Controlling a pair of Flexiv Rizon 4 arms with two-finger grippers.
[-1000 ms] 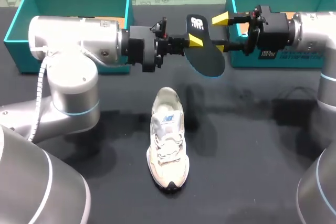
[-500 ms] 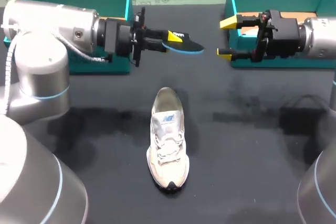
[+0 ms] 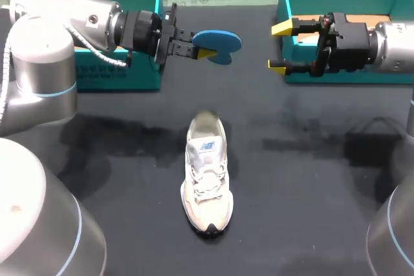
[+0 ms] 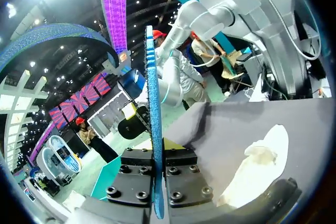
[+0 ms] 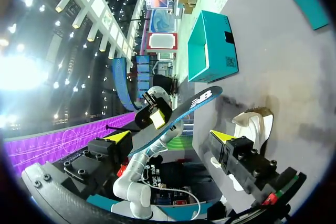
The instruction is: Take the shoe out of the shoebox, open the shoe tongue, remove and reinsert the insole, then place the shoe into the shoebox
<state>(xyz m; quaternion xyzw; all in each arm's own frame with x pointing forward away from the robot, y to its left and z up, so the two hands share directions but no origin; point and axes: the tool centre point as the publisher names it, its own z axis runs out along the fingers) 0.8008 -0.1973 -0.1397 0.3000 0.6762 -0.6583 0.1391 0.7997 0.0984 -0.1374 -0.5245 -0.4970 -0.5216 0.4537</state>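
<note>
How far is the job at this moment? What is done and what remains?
Done: the shoe lies on the table, out of the shoebox, and its insole is out. In hand: the left gripper is shut on the insole; the right gripper is open and empty. Left: put the insole back, then the shoe into the shoebox.

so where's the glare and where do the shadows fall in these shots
Head view: even light, with soft arm shadows on the table either side of the shoe. Left wrist view: ceiling lights flare beyond the insole held in the left claw. Right wrist view: a strong white flare off beside the open right claw.
</note>
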